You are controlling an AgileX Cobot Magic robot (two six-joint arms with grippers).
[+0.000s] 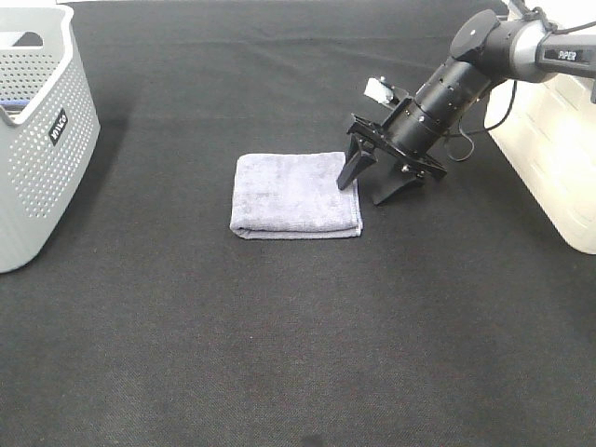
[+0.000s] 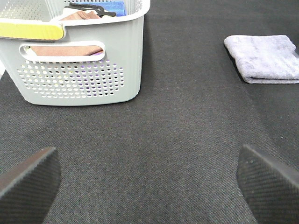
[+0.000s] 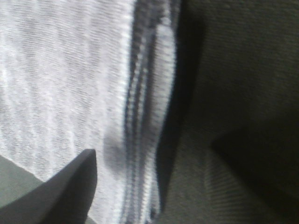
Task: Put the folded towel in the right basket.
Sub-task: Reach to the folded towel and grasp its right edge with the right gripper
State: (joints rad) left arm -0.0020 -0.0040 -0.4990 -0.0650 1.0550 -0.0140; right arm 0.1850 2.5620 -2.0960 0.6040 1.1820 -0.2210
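Towel first: the folded towel (image 1: 296, 196), pale lilac-grey, lies flat on the black table cover (image 1: 279, 372) a little above the middle of the high camera's frame, its layered edges facing right and down.

My right gripper (image 1: 364, 191) reaches in from the upper right of that frame, tilted down toward the towel's right edge. Its jaws stand partly open and hold nothing. They straddle that edge: one finger (image 1: 350, 172) is over the towel's top right corner and the other is over the cover just beside the towel. Whether the tips press down I cannot tell. My right wrist camera, blurred and very close, shows the towel (image 3: 65, 84) with its stacked folds running between the two dark fingers (image 3: 70, 186).

The right basket (image 1: 559, 158), cream-white, sits at the right edge of the high frame, well apart from the towel.

My left gripper (image 2: 148, 186) does not show in the high view. Its wrist camera shows both pads (image 2: 28, 182) spread wide with only bare cover between them. That camera also sees the towel (image 2: 264, 58) some way ahead, and the grey perforated left basket (image 2: 79, 65) with cloths inside. In the high frame this basket (image 1: 37, 140) stands at the upper left.
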